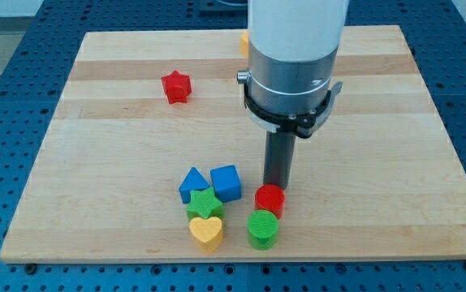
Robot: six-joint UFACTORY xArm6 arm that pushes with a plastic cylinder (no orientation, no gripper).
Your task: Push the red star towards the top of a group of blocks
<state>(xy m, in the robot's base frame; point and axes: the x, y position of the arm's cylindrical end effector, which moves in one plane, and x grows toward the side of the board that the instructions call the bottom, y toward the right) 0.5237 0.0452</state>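
Note:
The red star lies alone on the wooden board at the view's upper left. My tip stands near the view's bottom centre, just above the red cylinder and right of the blue cube. A group of blocks sits at the bottom centre: a blue triangle, the blue cube, a green star, a yellow heart, the red cylinder and a green cylinder. The red star is far up and left of my tip.
An orange-yellow block shows partly at the view's top, mostly hidden behind the arm's white body. The board's edges border a blue perforated table.

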